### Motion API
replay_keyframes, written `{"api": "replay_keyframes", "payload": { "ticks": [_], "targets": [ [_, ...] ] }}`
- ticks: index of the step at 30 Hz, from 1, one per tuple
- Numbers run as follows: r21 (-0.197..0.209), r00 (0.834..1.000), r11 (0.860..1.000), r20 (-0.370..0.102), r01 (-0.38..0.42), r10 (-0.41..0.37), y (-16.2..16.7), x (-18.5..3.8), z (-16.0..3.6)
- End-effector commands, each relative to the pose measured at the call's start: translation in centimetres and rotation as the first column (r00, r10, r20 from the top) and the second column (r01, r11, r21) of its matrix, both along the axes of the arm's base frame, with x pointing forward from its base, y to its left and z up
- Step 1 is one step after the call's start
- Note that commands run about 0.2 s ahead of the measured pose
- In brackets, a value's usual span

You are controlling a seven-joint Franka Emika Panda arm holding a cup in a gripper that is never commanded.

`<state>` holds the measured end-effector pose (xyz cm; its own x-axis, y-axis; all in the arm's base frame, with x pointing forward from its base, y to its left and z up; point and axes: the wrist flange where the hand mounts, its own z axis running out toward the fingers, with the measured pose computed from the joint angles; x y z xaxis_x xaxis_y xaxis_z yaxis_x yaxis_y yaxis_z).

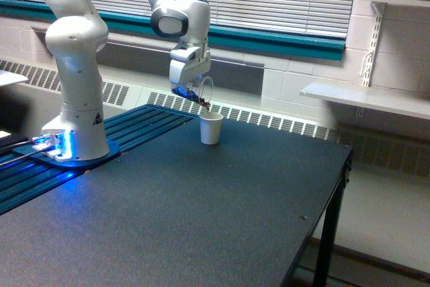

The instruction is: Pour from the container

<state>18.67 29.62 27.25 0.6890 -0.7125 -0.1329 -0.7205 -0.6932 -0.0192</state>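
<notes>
Pour, mid-course: gripper (191, 90) clamped on clear container (203, 91), tilted steeply with brown bits at its lip, directly above white paper cup (210, 128) on counter (222, 213); emptying and righting judged outstanding

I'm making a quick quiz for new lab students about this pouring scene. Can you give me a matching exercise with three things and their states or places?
Things:
1. clear cup
2. white paper cup
3. robot base

States:
A. standing upright on the black table
B. lit blue at the exterior view's left
C. tipped above the other cup, held in the tool

Pairs: 1-C, 2-A, 3-B
</notes>
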Motion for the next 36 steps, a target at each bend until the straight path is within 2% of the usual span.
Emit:
{"api": "replay_keyframes", "payload": {
  "ticks": [1, 10, 36],
  "targets": [
    [0.015, 1.000, 1.000, 0.005, -0.004, 0.004, 0.2, 0.3, 0.0],
    [0.025, 1.000, 1.000, -0.005, 0.005, -0.005, 0.1, 0.5, -0.2],
    [0.055, 0.995, 0.994, -0.035, 0.097, -0.095, -1.2, 1.8, -1.1]
  ]
}}
